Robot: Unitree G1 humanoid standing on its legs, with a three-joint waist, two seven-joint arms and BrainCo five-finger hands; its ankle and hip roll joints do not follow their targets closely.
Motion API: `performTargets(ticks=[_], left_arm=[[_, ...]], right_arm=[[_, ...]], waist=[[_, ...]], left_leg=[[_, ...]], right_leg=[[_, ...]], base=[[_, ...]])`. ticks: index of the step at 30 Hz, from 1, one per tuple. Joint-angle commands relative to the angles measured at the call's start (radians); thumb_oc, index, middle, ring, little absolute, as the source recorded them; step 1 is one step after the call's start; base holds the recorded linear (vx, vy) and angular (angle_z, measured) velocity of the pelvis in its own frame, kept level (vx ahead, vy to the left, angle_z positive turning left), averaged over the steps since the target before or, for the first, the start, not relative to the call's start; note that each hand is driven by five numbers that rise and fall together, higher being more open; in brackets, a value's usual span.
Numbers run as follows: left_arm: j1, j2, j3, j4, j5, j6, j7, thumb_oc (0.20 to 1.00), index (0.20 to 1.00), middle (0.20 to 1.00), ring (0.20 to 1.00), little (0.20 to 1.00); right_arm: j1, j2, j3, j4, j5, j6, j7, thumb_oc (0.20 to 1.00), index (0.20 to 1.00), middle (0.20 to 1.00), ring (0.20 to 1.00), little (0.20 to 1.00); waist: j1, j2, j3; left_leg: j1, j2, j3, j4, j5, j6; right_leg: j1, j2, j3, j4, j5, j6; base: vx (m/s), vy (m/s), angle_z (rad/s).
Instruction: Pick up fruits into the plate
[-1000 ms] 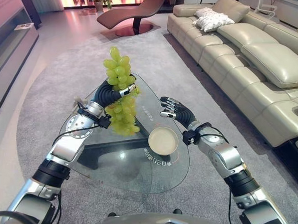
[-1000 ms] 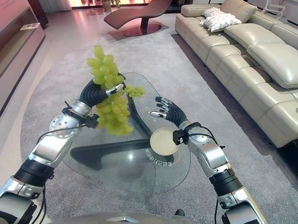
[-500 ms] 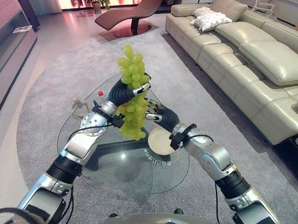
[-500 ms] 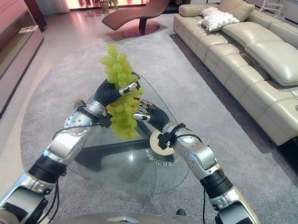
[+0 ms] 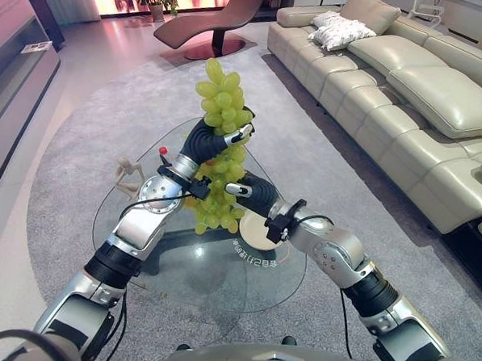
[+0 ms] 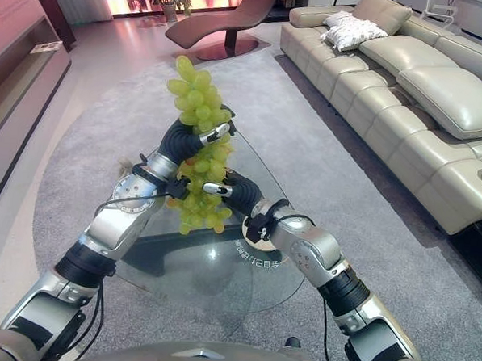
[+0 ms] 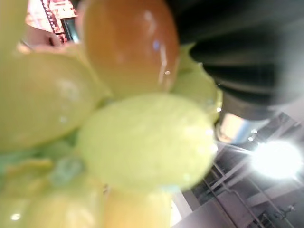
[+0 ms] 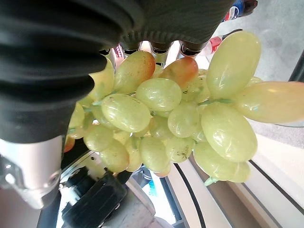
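Observation:
A big bunch of green grapes [image 5: 223,99] hangs in the air above the glass table [image 5: 180,266]. My left hand [image 5: 204,140] is shut on the middle of the bunch, so grapes stick out above it and dangle below it [image 6: 197,210]. My right hand [image 5: 252,193] reaches in from the right with straight fingers laid against the lower grapes [image 8: 156,118]. The small round beige plate [image 5: 250,232] lies on the glass just under and right of the bunch, partly covered by my right wrist.
A small wooden figure [image 5: 128,175] and a red-capped bottle [image 5: 163,152] stand on the table's far left. A long beige sofa [image 5: 407,92] runs along the right; a brown lounge chair [image 5: 217,21] stands far back. Grey rug surrounds the table.
My left hand has carried the grapes up and to the right, toward the plate. My right hand has moved left from beyond the plate to the lower grapes.

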Motion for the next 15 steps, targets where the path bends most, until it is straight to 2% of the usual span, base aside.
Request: performTargets(ticks=[1, 6, 14, 15], left_arm=[[-0.189, -0.017, -0.037, -0.041, -0.036, -0.03, 0.041, 0.2, 0.2, 0.2, 0.2, 0.2], [-0.194, -0.024, -0.053, -0.055, -0.04, 0.003, 0.025, 0.2, 0.2, 0.2, 0.2, 0.2], [-0.232, -0.094, -0.13, -0.025, -0.069, 0.049, 0.011, 0.2, 0.2, 0.2, 0.2, 0.2], [-0.234, -0.11, -0.143, -0.022, -0.066, 0.059, 0.005, 0.2, 0.2, 0.2, 0.2, 0.2]], right_arm=[[-0.106, 0.105, 0.033, -0.132, 0.071, -0.046, 0.01, 1.0, 1.0, 1.0, 1.0, 1.0], [-0.11, 0.111, 0.045, -0.143, 0.072, -0.056, 0.007, 1.0, 1.0, 1.0, 1.0, 1.0], [-0.173, 0.179, 0.1, -0.118, 0.091, -0.039, -0.042, 1.0, 1.0, 1.0, 1.0, 1.0], [-0.178, 0.189, 0.11, -0.111, 0.089, -0.036, -0.047, 0.545, 0.545, 0.545, 0.545, 0.545]], waist=[[-0.004, -0.026, -0.007], [-0.004, -0.025, -0.006], [-0.003, -0.026, -0.004], [-0.004, -0.027, -0.006]], left_leg=[[-0.013, -0.002, -0.011, 0.027, -0.091, 0.015], [-0.013, -0.003, -0.011, 0.026, -0.091, 0.016], [-0.01, -0.009, -0.01, 0.028, -0.096, 0.025], [-0.008, -0.009, -0.009, 0.026, -0.097, 0.027]], right_leg=[[0.048, -0.048, -0.064, 0.051, -0.097, 0.031], [0.046, -0.053, -0.065, 0.045, -0.089, 0.036], [0.042, -0.053, -0.057, 0.053, -0.091, 0.036], [0.043, -0.052, -0.056, 0.051, -0.092, 0.036]], base=[[0.0, 0.0, 0.0], [0.0, 0.0, 0.0], [0.0, 0.0, 0.0], [0.0, 0.0, 0.0]])
